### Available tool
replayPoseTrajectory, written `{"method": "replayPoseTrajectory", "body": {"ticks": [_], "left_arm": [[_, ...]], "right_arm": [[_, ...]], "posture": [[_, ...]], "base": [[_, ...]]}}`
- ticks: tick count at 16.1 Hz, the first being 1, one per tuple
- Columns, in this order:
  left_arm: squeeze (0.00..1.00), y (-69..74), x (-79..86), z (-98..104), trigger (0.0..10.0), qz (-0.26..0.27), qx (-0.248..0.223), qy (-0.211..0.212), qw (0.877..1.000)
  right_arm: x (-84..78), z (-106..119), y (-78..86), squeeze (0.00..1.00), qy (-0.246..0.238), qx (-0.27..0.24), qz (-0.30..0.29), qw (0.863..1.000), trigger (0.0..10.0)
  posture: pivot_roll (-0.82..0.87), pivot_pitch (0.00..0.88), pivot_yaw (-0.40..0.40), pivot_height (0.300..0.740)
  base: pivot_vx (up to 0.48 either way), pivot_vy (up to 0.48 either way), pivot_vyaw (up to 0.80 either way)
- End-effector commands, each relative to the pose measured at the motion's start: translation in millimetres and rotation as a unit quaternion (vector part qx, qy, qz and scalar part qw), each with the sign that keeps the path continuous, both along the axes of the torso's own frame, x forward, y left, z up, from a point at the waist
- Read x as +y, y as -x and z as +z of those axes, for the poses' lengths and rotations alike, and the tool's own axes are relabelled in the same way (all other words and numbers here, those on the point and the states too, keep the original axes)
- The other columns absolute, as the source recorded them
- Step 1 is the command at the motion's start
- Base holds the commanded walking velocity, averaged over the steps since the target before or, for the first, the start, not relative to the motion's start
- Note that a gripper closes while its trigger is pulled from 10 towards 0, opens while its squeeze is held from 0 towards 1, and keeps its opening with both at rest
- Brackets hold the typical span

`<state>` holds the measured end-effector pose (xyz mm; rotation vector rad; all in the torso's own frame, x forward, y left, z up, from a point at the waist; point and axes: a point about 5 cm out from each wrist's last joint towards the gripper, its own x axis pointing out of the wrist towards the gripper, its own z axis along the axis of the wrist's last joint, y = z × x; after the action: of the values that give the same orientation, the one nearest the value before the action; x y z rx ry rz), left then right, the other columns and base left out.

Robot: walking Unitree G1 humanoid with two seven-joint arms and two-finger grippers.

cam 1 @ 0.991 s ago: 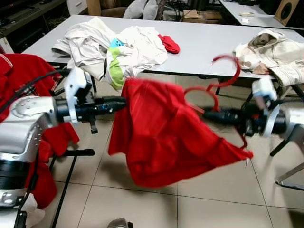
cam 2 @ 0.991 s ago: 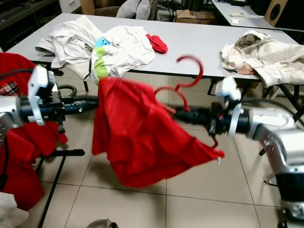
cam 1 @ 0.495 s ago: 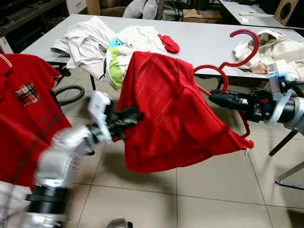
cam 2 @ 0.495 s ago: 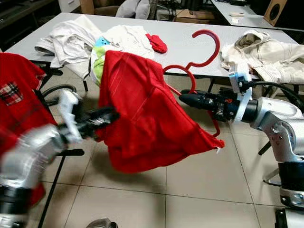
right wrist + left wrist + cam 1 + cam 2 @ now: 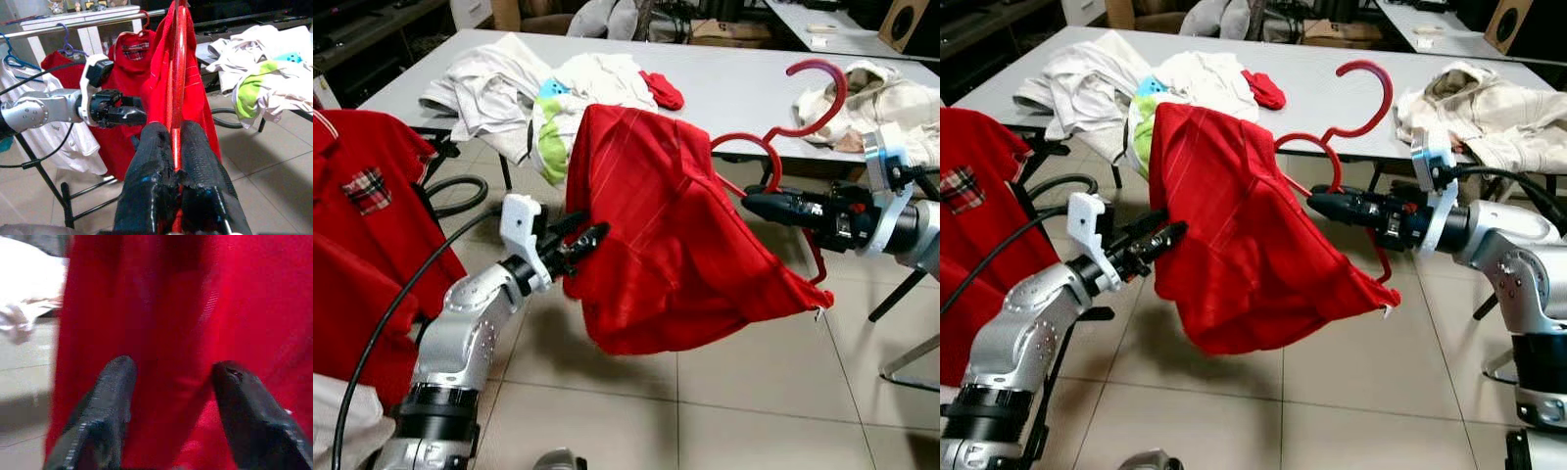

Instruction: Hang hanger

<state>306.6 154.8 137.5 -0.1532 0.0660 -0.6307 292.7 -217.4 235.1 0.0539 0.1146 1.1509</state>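
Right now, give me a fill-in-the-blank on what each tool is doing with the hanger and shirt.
The right tool is shut on the red ____.
The garment draped over the hanger is coloured ____.
The left tool's fingers are ____, with red cloth between them.
The piled clothes lie on a ____ behind.

Missing: hanger; red; open; table

Office-like workroom set up for laundry handling

A long grey worktop (image 5: 724,93) heaped with crumpled clothes (image 5: 548,93) is seen on a tiled floor (image 5: 754,392); a clothes rail (image 5: 73,29) hung with garments, a cardboard box (image 5: 729,29) and a speaker (image 5: 911,22) are also seen.
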Motion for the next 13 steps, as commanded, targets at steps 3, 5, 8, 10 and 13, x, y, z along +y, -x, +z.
{"method": "replayPoseTrajectory", "body": {"ticks": [3,5,8,10,13], "left_arm": [[1.0,0.2,-9.2,1.0,4.9,-0.032,-0.002,0.008,0.999],[0.0,-3.3,-14.3,-5.1,0.0,-0.023,0.004,0.0,1.0],[0.0,-13.4,-6.5,-6.5,0.0,0.028,-0.001,-0.004,1.0],[0.0,-13.8,-5.7,-4.5,0.0,0.026,-0.004,0.002,1.0],[0.0,-14.3,-8.8,-4.3,0.0,0.018,-0.006,0.015,1.0]], "right_arm": [[1.7,12.5,-0.1,0.0,-0.016,-0.024,0.003,1.0,10.0],[2.8,12.5,-0.7,0.0,-0.018,-0.024,0.005,1.0,10.0],[3.3,12.1,-0.2,0.0,-0.018,-0.024,0.006,1.0,10.0],[3.3,11.8,0.0,0.0,-0.018,-0.023,0.005,1.0,10.0],[5.1,10.6,-0.2,0.0,-0.021,-0.023,0.004,1.0,10.0]], "posture": [[-0.04,0.0,-0.001,0.74],[-0.04,0.0,0.0,0.74],[-0.04,0.0,0.002,0.74],[-0.04,0.0,0.002,0.74],[-0.04,0.0,0.005,0.74]], "base": [[0.0,0.0,0.0],[0.0,0.0,0.0],[0.0,0.0,0.0],[0.0,0.0,0.0],[0.0,0.0,0.0]]}}
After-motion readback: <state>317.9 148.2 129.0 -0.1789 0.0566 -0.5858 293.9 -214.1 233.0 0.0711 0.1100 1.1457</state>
